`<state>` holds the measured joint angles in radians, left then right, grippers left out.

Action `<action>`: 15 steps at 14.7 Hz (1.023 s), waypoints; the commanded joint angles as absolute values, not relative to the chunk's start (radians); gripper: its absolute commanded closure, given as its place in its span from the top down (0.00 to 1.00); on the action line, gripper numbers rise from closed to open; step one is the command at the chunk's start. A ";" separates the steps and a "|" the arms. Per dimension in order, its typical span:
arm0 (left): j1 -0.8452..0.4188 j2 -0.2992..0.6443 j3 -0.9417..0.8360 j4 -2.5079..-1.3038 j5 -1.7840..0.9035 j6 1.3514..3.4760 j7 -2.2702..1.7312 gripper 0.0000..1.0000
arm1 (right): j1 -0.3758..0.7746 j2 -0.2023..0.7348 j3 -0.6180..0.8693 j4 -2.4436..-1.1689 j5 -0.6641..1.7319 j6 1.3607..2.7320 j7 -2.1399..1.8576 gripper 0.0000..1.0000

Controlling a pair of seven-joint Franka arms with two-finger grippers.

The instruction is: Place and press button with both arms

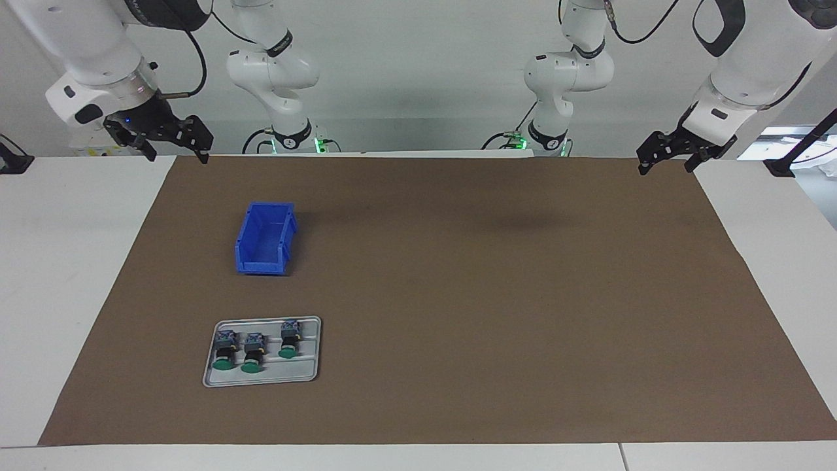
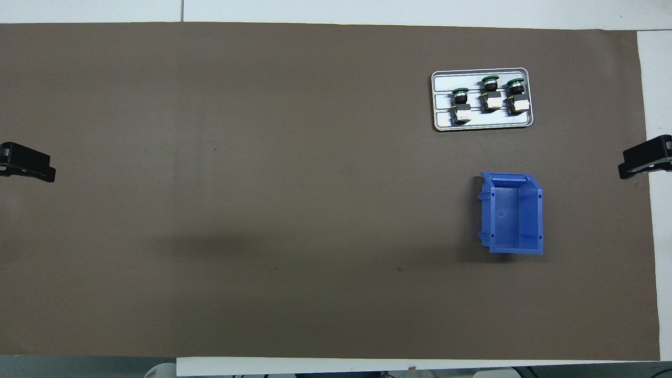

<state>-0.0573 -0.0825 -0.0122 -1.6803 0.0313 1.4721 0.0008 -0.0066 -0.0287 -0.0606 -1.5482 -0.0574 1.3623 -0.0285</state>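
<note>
- Buttons: three small push-button switches with round green caps, black barrels and blue-grey back blocks, lying side by side in a shallow grey rectangular tray (image 1: 261, 379), lower left of the facing view, toward the right arm's end of the table (image 1: 78, 275).
- Button one (image 1: 225, 353), button two (image 1: 253, 354), button three (image 1: 288, 339); caps point away from the robots.
- Blue open-top plastic bin (image 1: 265, 237) sits on the brown mat (image 1: 490, 294), nearer to the robots than the tray, well apart from it.
- Right tool (image 1: 175, 147) hangs over the mat's upper-left corner in the facing view, fingers spread, holding nothing.
- Left tool (image 1: 667, 159) hangs over the upper-right corner, fingers spread, holding nothing.
</note>
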 commanded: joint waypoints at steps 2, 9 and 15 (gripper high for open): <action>-0.058 -0.100 -0.012 -1.686 0.025 1.457 0.015 1.00 | -0.017 -0.058 -0.058 -1.585 -0.048 1.384 -0.046 1.00; -0.058 -0.100 -0.012 -1.684 0.025 1.465 0.017 1.00 | -0.017 -0.058 -0.057 -1.585 -0.048 1.384 -0.045 1.00; -0.061 -0.098 -0.014 -1.684 0.025 1.462 0.014 1.00 | -0.015 -0.057 -0.057 -1.580 -0.018 1.388 -0.048 1.00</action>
<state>-0.0582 -0.0829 -0.0142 -1.6803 0.0313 1.4720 0.0024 -0.0063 -0.0310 -0.0602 -1.5484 -0.0406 1.3770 -0.0288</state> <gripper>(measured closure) 0.000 0.000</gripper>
